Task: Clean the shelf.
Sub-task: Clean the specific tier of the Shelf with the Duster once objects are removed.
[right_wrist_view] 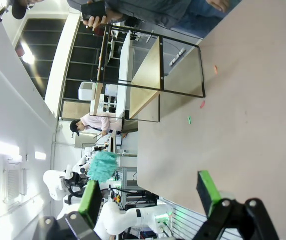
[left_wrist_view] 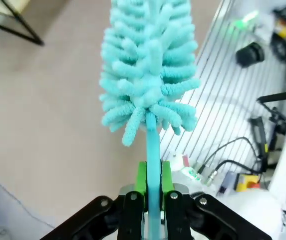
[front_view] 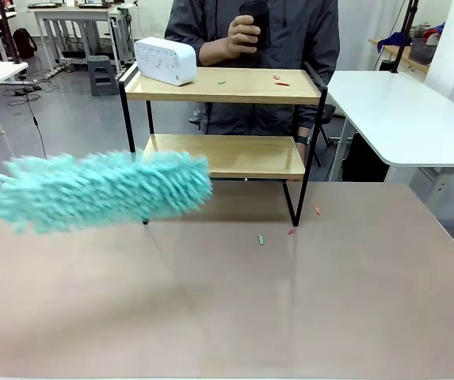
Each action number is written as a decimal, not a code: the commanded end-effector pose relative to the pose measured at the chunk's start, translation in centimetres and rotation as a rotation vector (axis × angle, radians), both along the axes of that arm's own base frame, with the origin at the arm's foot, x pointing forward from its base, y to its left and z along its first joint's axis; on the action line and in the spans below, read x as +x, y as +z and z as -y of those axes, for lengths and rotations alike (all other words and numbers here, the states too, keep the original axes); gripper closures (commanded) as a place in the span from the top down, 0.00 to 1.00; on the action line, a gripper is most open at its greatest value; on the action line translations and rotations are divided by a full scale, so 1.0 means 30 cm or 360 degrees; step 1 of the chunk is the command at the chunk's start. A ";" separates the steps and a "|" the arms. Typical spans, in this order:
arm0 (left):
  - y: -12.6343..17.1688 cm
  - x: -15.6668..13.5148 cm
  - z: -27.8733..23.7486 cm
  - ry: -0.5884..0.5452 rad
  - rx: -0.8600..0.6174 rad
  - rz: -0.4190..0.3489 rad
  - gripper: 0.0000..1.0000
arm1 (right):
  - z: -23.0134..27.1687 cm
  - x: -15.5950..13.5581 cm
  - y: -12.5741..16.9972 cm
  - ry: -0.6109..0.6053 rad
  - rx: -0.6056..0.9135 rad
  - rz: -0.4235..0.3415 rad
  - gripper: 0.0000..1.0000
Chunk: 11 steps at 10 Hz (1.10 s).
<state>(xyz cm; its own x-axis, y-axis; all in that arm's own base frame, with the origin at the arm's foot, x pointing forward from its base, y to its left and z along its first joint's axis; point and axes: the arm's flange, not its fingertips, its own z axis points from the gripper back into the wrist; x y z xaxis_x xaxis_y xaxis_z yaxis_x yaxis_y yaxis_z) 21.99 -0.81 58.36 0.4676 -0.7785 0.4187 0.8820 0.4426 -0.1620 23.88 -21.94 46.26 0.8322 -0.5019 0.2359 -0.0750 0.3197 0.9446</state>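
Fluffy teal chenille duster (front_view: 100, 190), slim handle pinched by left end effector (left_wrist_view: 153, 174); right end effector (right_wrist_view: 150, 190) spread. Pale-board shelf (front_view: 227, 87), thin black frame.

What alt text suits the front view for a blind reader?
A fluffy turquoise duster hangs over a tan table, in front of a two-tier wooden shelf bearing a white box and small scraps. A person stands behind it, holding a dark object.

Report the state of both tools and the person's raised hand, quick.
Left tool: closed on the teal duster handle.
Right tool: open, holding nothing.
Person's raised hand: holding a black cylinder.
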 end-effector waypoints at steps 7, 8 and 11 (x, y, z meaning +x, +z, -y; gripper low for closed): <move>-0.037 -0.181 -0.555 0.1030 -0.0521 0.0039 0.12 | 0.001 0.011 0.009 -0.0005 0.0008 0.0058 1.00; -0.037 -0.181 -0.555 0.1030 -0.0521 0.0039 0.12 | 0.001 0.011 0.009 -0.0005 0.0008 0.0058 1.00; -0.037 -0.181 -0.555 0.1030 -0.0521 0.0039 0.12 | 0.001 0.011 0.009 -0.0005 0.0008 0.0058 1.00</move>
